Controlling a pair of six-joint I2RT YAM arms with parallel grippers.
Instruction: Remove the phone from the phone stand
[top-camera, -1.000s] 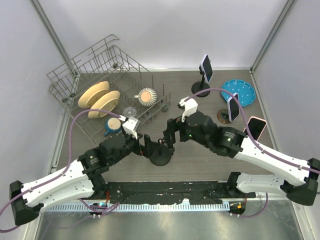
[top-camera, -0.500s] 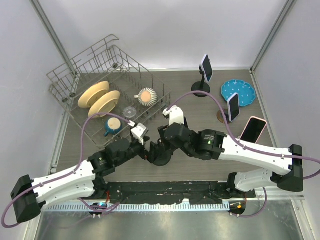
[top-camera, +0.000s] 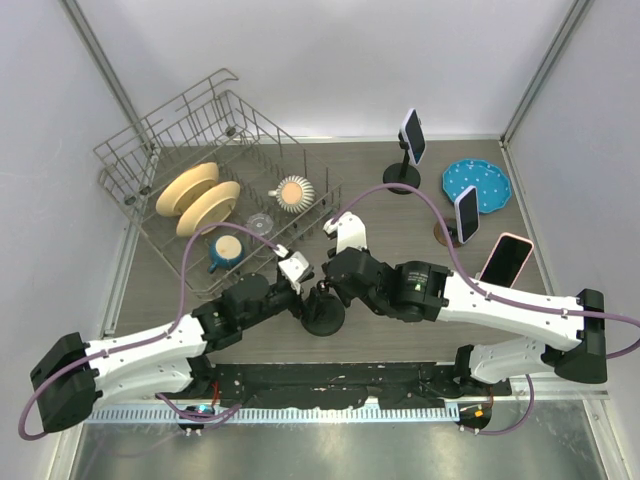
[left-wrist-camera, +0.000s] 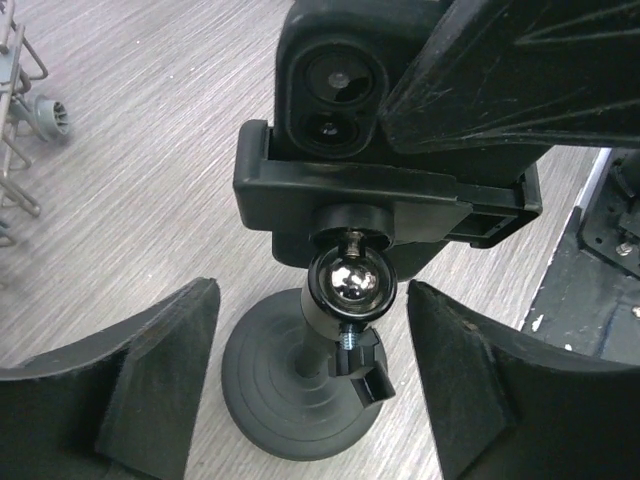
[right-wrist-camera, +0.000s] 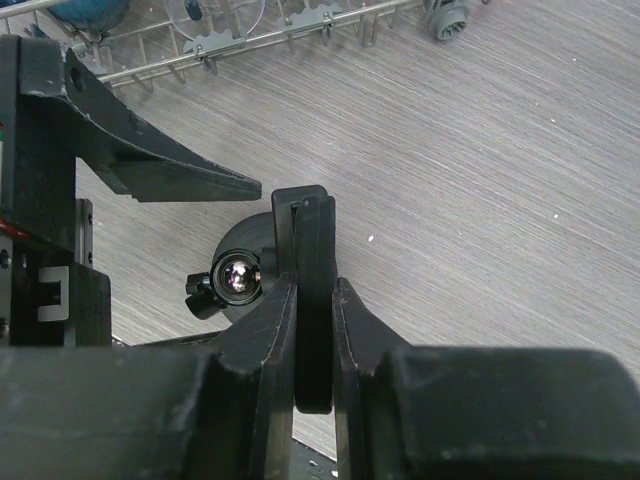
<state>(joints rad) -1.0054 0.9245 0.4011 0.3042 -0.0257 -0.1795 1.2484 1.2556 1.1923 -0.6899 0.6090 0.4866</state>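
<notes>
A black phone (left-wrist-camera: 335, 90) sits in the clamp of a black phone stand (left-wrist-camera: 290, 385) near the table's front middle (top-camera: 324, 315). My right gripper (right-wrist-camera: 314, 292) is shut on the phone's (right-wrist-camera: 315, 250) upper edge, one finger on each face. My left gripper (left-wrist-camera: 312, 335) is open, its fingers (left-wrist-camera: 160, 390) on either side of the stand's stem and shiny ball joint (left-wrist-camera: 350, 282), apart from both. In the top view the two grippers meet over the stand, the left gripper (top-camera: 303, 293) from the left and the right gripper (top-camera: 326, 286) from the right.
A wire dish rack (top-camera: 160, 135) with plates and a cup stands at the back left. Two other stands with phones (top-camera: 412, 137) (top-camera: 466, 213), a pink phone (top-camera: 505, 258) and a blue plate (top-camera: 477, 184) are at the back right.
My right gripper came left over the stand and shut on the phone. My left gripper moved right until its fingers flank the stem, and they have narrowed a little.
</notes>
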